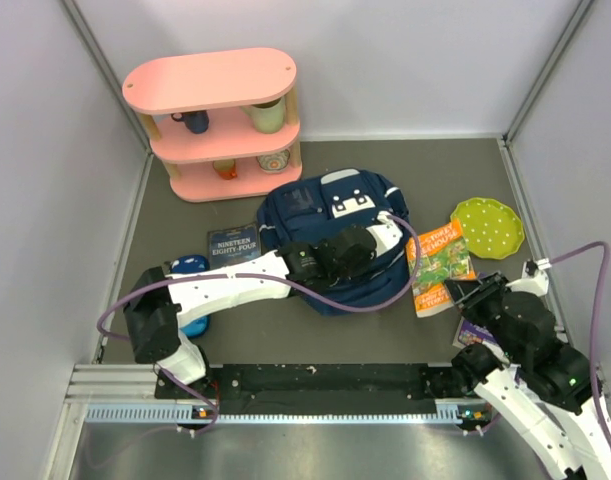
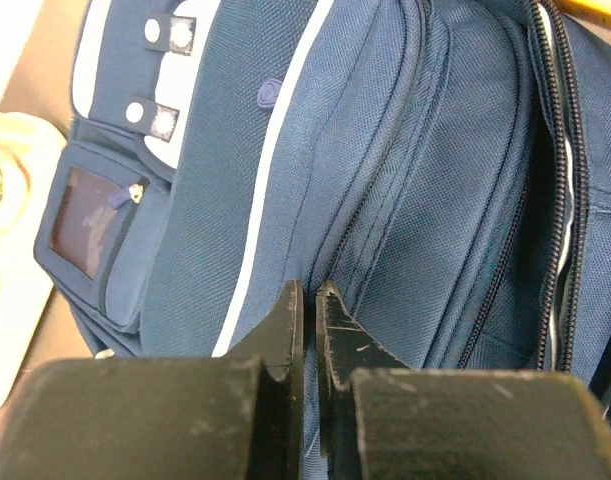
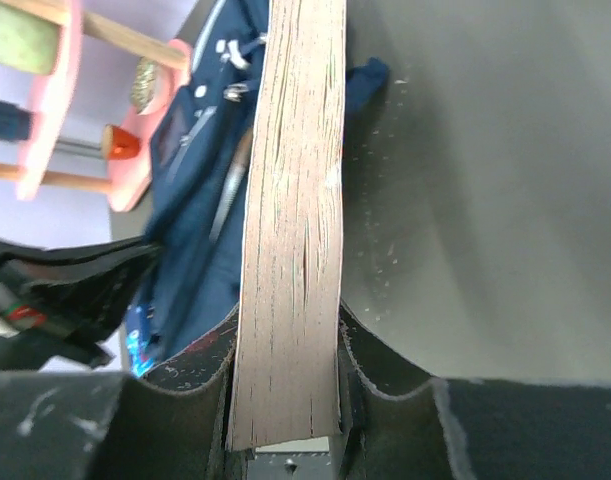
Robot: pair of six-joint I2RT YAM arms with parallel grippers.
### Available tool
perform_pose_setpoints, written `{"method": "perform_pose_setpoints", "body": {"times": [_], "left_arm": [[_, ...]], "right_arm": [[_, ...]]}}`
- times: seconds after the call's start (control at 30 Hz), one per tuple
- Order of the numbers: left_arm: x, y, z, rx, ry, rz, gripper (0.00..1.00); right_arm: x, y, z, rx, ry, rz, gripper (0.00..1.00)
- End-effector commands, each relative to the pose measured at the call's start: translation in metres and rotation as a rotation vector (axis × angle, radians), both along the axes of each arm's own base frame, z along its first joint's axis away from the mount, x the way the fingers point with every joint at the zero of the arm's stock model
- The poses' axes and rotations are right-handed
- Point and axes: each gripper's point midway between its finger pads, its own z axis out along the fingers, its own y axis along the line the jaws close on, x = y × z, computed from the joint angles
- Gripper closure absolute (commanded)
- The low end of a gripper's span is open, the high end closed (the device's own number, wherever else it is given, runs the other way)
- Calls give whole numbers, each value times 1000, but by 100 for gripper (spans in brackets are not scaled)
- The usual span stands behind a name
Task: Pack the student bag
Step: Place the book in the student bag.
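Holding a book [image 1: 440, 262] edge-on in R tool [image 3: 285, 335]: jaws clamped on its covers, page edge facing the wrist cam. L tool [image 2: 310, 295] is closed, tips together against student bag [image 1: 320, 210] fabric beside a zip seam. Can't tell if any cloth is nipped.

Bag sits mid-frame in top view on the worktop [image 1: 285, 330], w/ L arm [image 1: 235, 280] lying across it.

Key geometry: bag is up-left of R tool in top view. Book's left edge is just beside the bag's right side, maybe touching. Zip gap [image 2: 550, 200] w/ pale lining runs top-to-bottom at right of L wrist frame. In R wrist view the book's long axis points straight up-frame, bag slightly left of that line.

My read: R arm [image 1: 525, 340] is nearer w/ the load. Next move prob needs the book axis lined up w/ the zip gap. Risk: a corner snags the zip.
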Motion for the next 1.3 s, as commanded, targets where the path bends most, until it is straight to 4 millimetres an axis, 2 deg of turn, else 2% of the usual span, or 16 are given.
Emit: {"method": "perform_pose_setpoints", "body": {"times": [0.0,0.03,0.13,0.17,0.27,0.37,0.43,0.53,0.63,0.67,0.73,0.87,0.9,1.0,1.13,1.27], "left_arm": [[-1,-17,8,-115,25,12,100],[-1,-17,7,-128,36,26,100],[-1,-22,5,-139,49,37,100],[1,-24,7,-144,48,41,100],[8,-25,19,-162,31,67,100],[19,-20,36,-174,21,94,100],[27,-16,43,-212,43,118,100],[41,-3,53,-268,65,152,100],[50,7,61,-319,99,161,100],[51,8,65,-336,112,153,100],[58,14,68,-355,116,171,100],[63,19,78,-400,127,174,100],[64,19,81,-416,127,175,100],[67,18,97,-473,120,172,100],[71,17,116,-521,80,168,100],[73,13,130,-546,72,149,100]], "right_arm": [[-4,24,92,180,-280,133,100],[-4,30,94,180,-292,165,100],[-3,58,81,187,-230,292,100],[-3,70,68,182,-176,342,100],[-2,77,42,171,-104,369,100],[-10,73,38,186,-128,370,100],[-17,63,50,183,-204,362,100],[-28,41,79,164,-307,312,100],[-34,25,92,135,-346,264,100],[-34,20,90,123,-338,243,100],[-39,16,95,125,-350,241,100],[-47,9,91,124,-316,228,100],[-48,7,81,113,-274,220,100],[-53,6,74,132,-230,214,100],[-52,16,61,182,-173,230,100],[-55,26,60,247,-183,270,100]]}}
